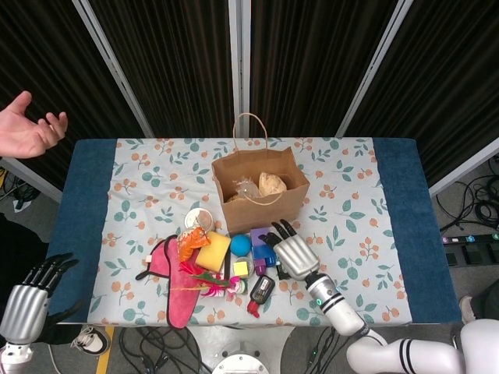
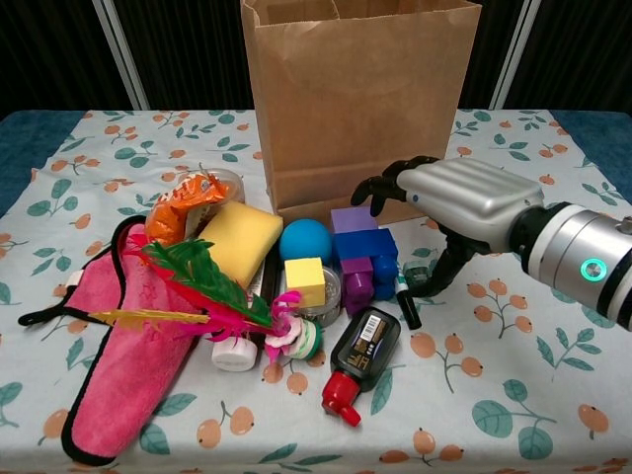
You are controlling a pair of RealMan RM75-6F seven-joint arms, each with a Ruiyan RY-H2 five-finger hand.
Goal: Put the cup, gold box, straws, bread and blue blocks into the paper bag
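Observation:
The brown paper bag [image 1: 261, 199] [image 2: 360, 99] stands open at the table's middle, with bread [image 1: 273, 183] and a clear wrapper inside. In front of it lie the blue blocks [image 1: 265, 254] [image 2: 365, 247], stacked with purple blocks [image 2: 354, 219]. My right hand [image 1: 288, 251] [image 2: 459, 197] hovers over the blocks' right side, fingers spread and empty, thumb pointing down beside them. A cup [image 1: 198, 219] [image 2: 212, 186] sits left of the bag behind an orange packet. My left hand [image 1: 31, 300] hangs open off the table's front left corner.
A pile lies left of the blocks: blue ball [image 2: 304, 240], yellow sponge [image 2: 240, 240], yellow cube [image 2: 305, 278], pink cloth [image 2: 128, 336], feathers [image 2: 197, 276] and a red-capped bottle [image 2: 360, 354]. A person's hand [image 1: 27, 131] shows at far left.

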